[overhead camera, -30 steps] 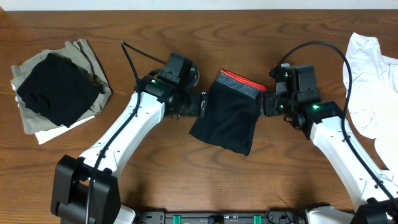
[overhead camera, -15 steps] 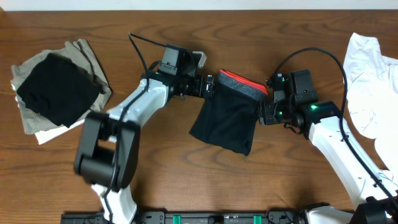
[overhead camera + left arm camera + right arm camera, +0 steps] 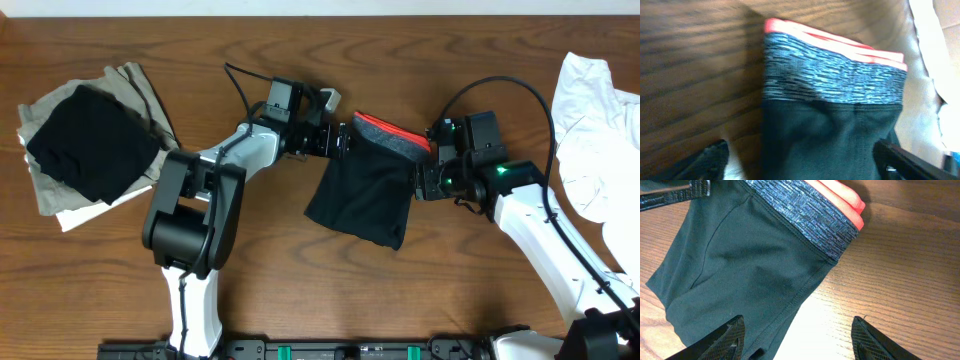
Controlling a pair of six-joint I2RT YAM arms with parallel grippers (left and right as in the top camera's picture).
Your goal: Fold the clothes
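While the black-and-khaki pile (image 3: 95,140) sits at the counter's (image 3: 300,290) left edge, the left claw (image 3: 340,138) gapes wide beside the waistband of the folded leggings (image 3: 365,190), mid-counter. The right claw (image 3: 425,172) stands part-open, gripping nothing, at their other side. A white shirt (image 3: 595,130) crowds the right edge, and bare wood runs along the front.

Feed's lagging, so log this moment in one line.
black leggings: folded, flat | left jaws: open, by waistband | right jaws: open, at leggings' right edge

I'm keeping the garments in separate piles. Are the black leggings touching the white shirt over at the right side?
Apart. The overhead view shows a wide stretch of bare table between the leggings and the white shirt; no fabric bridges it.
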